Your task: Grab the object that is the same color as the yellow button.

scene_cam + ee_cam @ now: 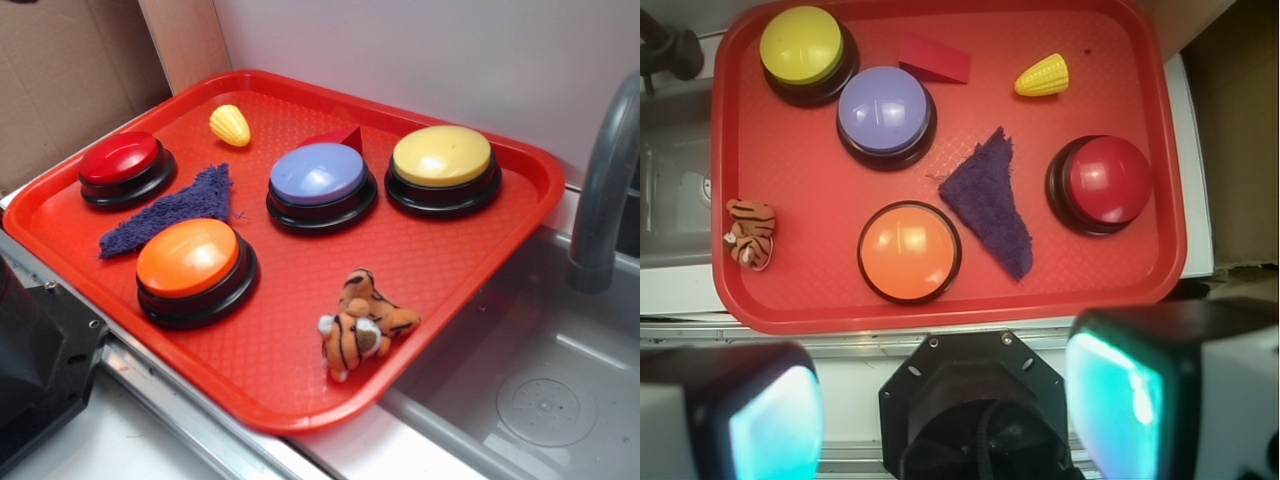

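Four domed buttons sit on the red tray [500,215], and I'm reading the scene before committing to anything. My target is the yellow ridged piece [1042,77], a small corn-like shell lying on its side; in the exterior view it rests at the tray's far edge, between the red button [122,165] on the left and the purple-blue button [320,182] to its right, touching neither. It matches the pale dome of the yellow button [442,165], which stands at the far right, well apart from it.

I judge I'm at the very start: the approach has not begun. My gripper [945,405] hangs high above the near side of the tray, fingers spread wide with nothing between them.

Next I need to travel across the tray toward the far edge, passing over the purple cloth [990,200], then line the fingers across the piece's narrow width and descend. A red wedge block [935,60] lies nearby, but the piece has free space around it. The orange button [190,265] and toy tiger [362,322] are out of my way.
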Robot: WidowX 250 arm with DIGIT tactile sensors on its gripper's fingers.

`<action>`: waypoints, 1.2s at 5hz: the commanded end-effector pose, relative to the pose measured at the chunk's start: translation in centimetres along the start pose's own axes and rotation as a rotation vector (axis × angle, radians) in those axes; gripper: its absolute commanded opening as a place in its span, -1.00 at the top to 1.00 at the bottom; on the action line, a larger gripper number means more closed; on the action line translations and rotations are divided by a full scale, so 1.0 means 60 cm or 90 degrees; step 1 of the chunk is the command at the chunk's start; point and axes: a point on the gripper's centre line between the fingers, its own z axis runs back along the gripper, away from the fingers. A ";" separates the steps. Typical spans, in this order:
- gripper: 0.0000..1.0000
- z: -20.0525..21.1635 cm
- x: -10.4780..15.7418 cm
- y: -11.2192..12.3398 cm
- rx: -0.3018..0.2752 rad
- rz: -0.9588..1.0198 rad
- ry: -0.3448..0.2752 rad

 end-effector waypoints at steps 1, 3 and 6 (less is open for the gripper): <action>-1.00 0.000 0.000 0.000 0.000 0.000 0.000; -1.00 -0.084 0.111 0.096 0.054 0.153 -0.039; -1.00 -0.213 0.215 0.139 0.123 0.319 -0.102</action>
